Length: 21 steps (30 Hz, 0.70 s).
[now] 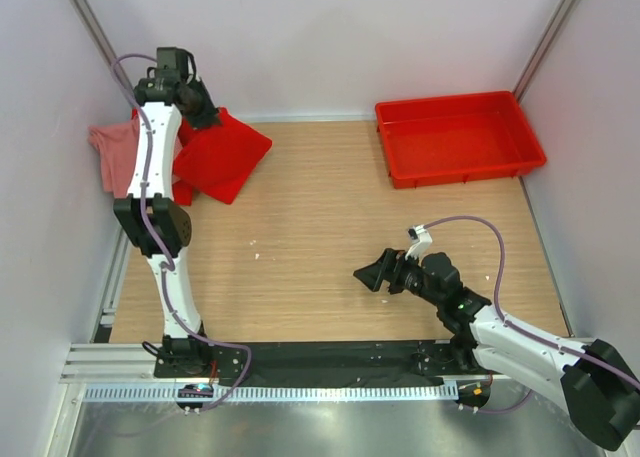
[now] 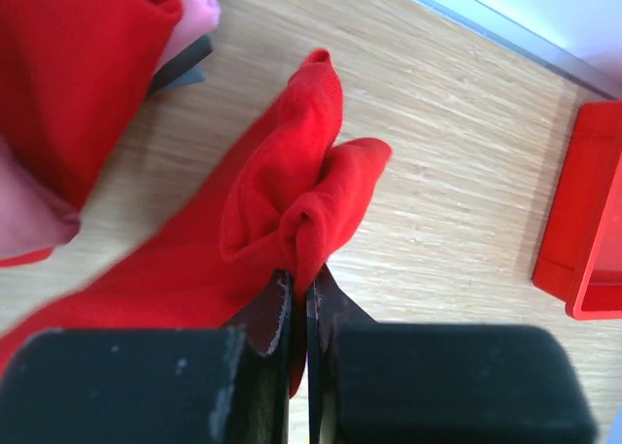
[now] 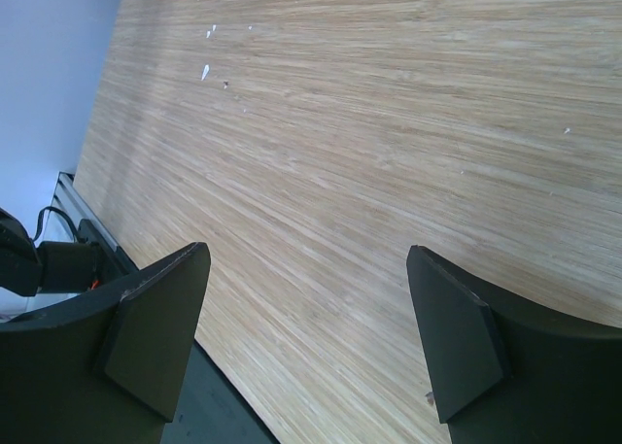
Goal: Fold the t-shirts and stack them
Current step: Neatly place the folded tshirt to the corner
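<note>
While pinching red t-shirt [image 1: 228,155] at upper left in left gripper [image 2: 299,284], leaves right gripper [image 3: 306,255] splayed, empty, well apart, lower right.

Red plastic tray [image 1: 455,142] at far-right corner of wood tbl [image 1: 320,227]; few white specks [image 1: 254,245] near ctr

T-shirts [image 1: 222,162] far left on table [image 1: 320,237], tray [image 1: 392,157] far right, right claw [image 1: 370,275] near front

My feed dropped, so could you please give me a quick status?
Left gripper shut on red t-shirt, pinching bunched fold. Right gripper open, empty, above table. Red tray far right, not in the way.
</note>
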Available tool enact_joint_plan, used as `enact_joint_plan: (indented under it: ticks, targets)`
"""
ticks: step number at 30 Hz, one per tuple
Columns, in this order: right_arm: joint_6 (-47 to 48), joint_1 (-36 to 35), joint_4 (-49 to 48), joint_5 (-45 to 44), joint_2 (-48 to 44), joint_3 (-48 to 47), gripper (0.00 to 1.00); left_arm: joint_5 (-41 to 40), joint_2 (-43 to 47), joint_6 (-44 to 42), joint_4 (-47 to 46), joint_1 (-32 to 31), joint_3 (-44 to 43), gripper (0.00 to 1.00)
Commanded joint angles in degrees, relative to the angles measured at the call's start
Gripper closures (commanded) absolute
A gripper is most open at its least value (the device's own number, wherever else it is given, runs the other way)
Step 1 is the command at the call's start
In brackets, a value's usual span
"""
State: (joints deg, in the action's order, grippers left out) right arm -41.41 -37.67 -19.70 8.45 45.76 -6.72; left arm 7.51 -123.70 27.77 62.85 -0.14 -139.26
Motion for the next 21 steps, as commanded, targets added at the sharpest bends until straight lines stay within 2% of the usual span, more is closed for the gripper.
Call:
enact_joint_plan:
  ticks: [1,21]
  targets:
    - [-0.3,-0.1,-3.7,-1.6,0.0,0.0,0.11,1.0,1.4,-1.6,3.3,1.6,-4.6,1.00]
    - [-0.3,-0.1,-4.4,-1.1,2.6,-0.5,0.11,4.9,7.6,-1.0,-3.2,12.1,-9.5,1.00]
